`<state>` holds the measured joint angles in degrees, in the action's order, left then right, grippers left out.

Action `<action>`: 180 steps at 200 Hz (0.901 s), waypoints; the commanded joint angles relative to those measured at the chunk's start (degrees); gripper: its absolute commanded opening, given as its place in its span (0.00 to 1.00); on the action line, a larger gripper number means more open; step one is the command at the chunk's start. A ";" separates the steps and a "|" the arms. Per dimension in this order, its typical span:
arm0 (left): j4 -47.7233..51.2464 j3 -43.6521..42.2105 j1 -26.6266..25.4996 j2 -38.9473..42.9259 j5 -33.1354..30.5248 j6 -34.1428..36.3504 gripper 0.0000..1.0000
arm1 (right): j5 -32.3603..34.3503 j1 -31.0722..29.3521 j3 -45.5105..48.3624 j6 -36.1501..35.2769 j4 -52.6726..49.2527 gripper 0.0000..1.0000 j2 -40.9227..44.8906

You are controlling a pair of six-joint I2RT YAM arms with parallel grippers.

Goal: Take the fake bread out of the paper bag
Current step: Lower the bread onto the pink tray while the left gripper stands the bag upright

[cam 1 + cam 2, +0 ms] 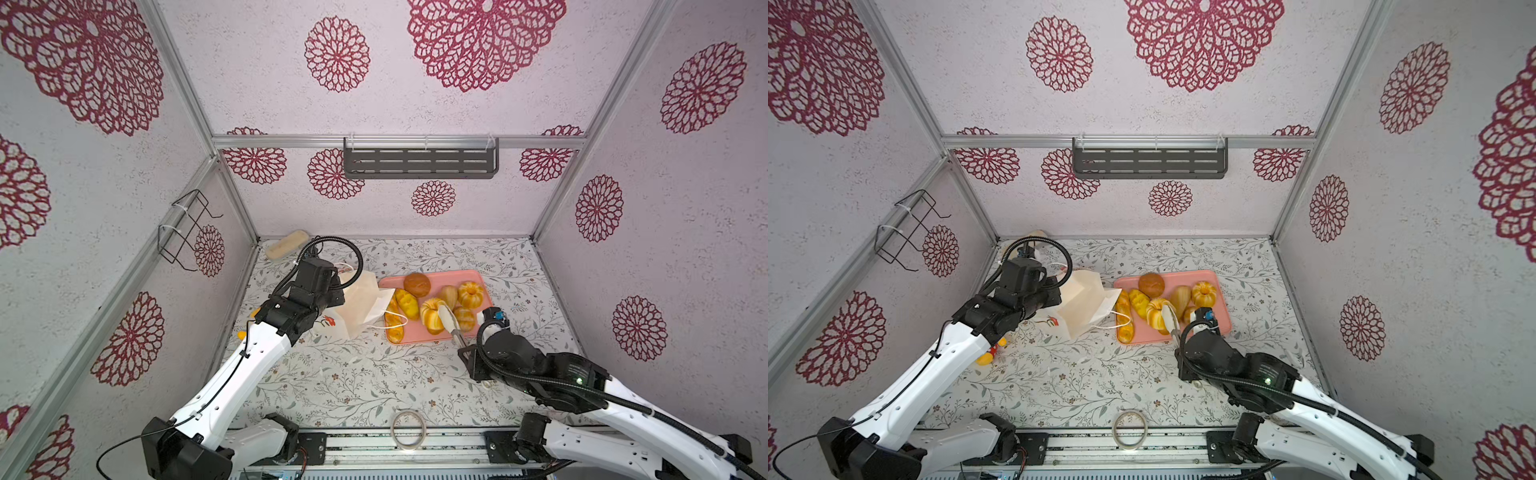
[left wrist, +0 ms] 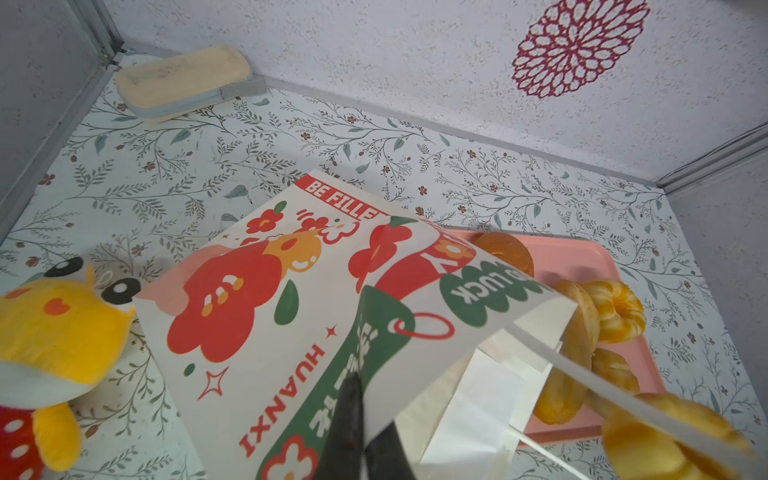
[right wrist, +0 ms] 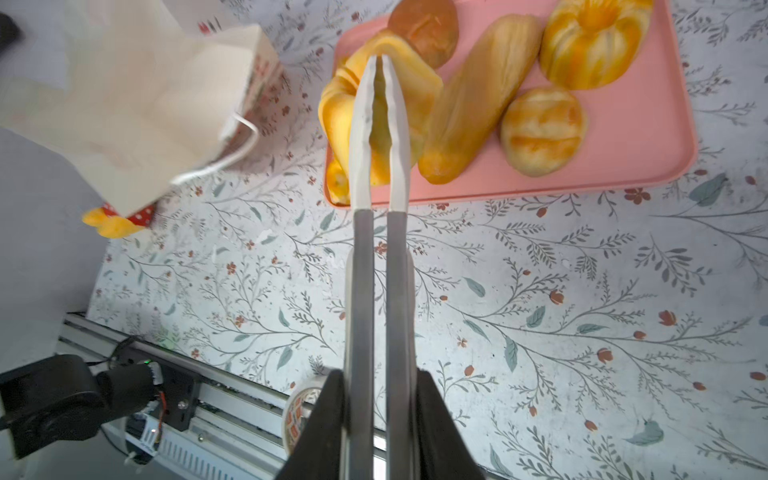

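Two steel arms of the tongs (image 3: 360,257), tipped in white silicone, sit clamped in the right gripper (image 3: 376,382), tips holding up a ridged ring bun (image 1: 428,323). Beyond, the other six glossy fake bread (image 1: 417,284) pieces lie on the flat pink tray (image 1: 444,277). The left gripper (image 2: 359,411) pinches the creased paper bag (image 1: 361,305), which is tipped trayward.

On the table (image 1: 365,386), centre-right, sits the tray (image 1: 440,277); six of the seven pieces of fake bread (image 1: 417,284) lie on it. Just left of it is the paper bag (image 1: 361,303), tipped, mouth toward the tray, one cord handle draped over the loaf at the tray's left edge. The left gripper (image 2: 361,415) pinches the bag from its left. The tongs (image 1: 449,322), clamped in the right gripper (image 3: 378,374), reach over the tray's front edge, tips holding up a ring bun. Left of the bag: plush toy (image 1: 992,353). Far-left corner: block (image 1: 286,244). Front middle: tape roll (image 1: 408,429).
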<state>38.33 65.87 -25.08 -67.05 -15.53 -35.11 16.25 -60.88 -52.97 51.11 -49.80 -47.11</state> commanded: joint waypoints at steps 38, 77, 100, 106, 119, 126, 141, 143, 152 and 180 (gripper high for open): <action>2.41 1.00 1.74 5.60 -0.72 -7.31 0.00 | -5.55 2.95 5.88 -0.88 14.93 0.00 -5.72; 3.23 2.33 2.52 6.93 0.00 -9.83 0.00 | -8.48 6.43 7.27 -2.55 20.18 0.00 -10.02; 3.29 2.43 3.19 7.63 0.71 -12.03 0.00 | -8.88 7.68 7.35 -3.36 21.68 0.00 -12.06; 3.17 2.43 3.49 7.72 1.04 -12.65 0.00 | -8.78 7.82 7.51 -3.47 22.20 0.00 -12.46; 2.86 2.34 4.02 7.77 1.93 -13.72 0.00 | -8.23 8.14 8.08 -3.56 23.26 0.00 -13.12; 2.66 2.25 4.20 7.79 2.25 -14.29 0.00 | -7.92 8.21 8.61 -3.57 24.31 0.00 -13.37; 2.55 2.25 4.75 7.77 2.82 -15.04 0.00 | -7.77 8.27 9.92 -3.24 27.04 0.00 -13.61; 2.48 2.18 4.84 7.80 2.86 -15.13 0.00 | -7.80 8.31 10.11 -3.11 27.39 0.00 -13.66; 2.44 2.08 5.39 7.74 3.36 -15.57 0.00 | -8.21 8.28 10.51 -2.57 28.55 0.00 -13.99; 1.83 1.32 8.12 7.98 6.17 -17.40 0.00 | -9.22 7.63 8.50 -2.15 27.83 0.00 -15.29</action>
<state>41.47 66.76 -19.16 -59.94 -12.27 -49.89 7.20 -52.97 -42.22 48.73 -24.75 -61.69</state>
